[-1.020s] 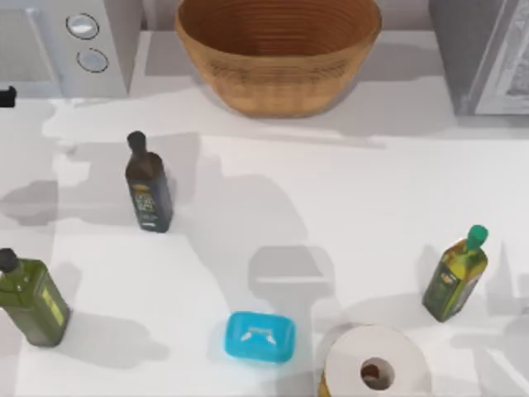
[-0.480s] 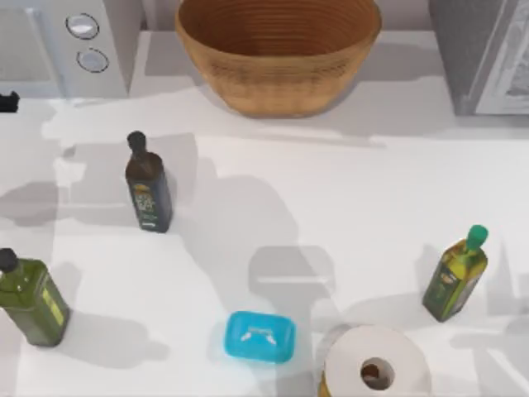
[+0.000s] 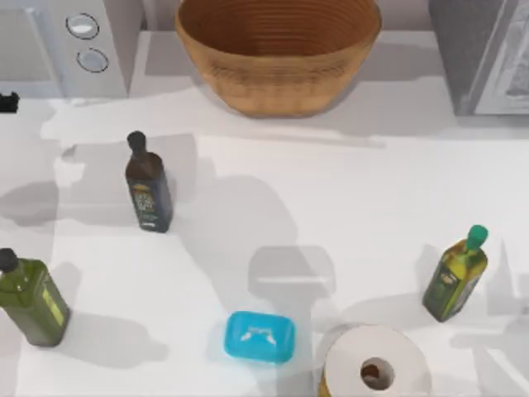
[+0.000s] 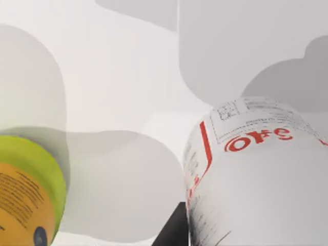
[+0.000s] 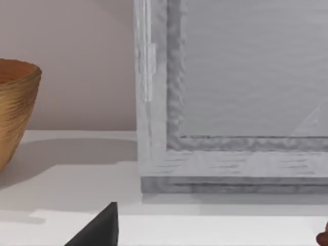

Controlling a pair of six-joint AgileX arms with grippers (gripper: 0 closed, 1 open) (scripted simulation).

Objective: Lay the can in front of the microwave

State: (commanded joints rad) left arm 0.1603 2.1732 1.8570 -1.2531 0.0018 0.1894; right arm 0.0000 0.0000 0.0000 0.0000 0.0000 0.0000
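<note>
Table (image 3: 372, 207), white, listed from near edge to far.

- Paper roll (image 3: 376, 364): upright at the near edge, right of centre.
- Blue soap box (image 3: 259, 337): flat, just left of the roll.
- Olive-green bottle (image 3: 31, 299): dark cap, near-left corner.
- Green-capped bottle (image 3: 455, 277): yellow-green, near right side, well apart from the roll.
- Dark bottle (image 3: 149, 184): upright, mid-left.
- Left gripper (image 3: 7, 102): dark piece at the table's left edge, just in front of the microwave (image 3: 66, 45).
- Can (image 4: 256, 174): white with red lettering, seen close up in the left wrist view, lying on its side against one dark finger (image 4: 171, 230), with pale table and shadow beyond it. Whether the fingers are clamped on it cannot be told. A yellow-labelled green bottle (image 4: 28, 189) stands off to one side.
- Right gripper (image 5: 212, 238): faces the dark grey box (image 5: 236, 97), with the basket (image 5: 15, 107) off to its side. How far its fingers (image 5: 100, 228) are spread cannot be told.
- Far row in the top view: microwave with two round knobs at far left, woven basket at centre, dark grey box at far right.
</note>
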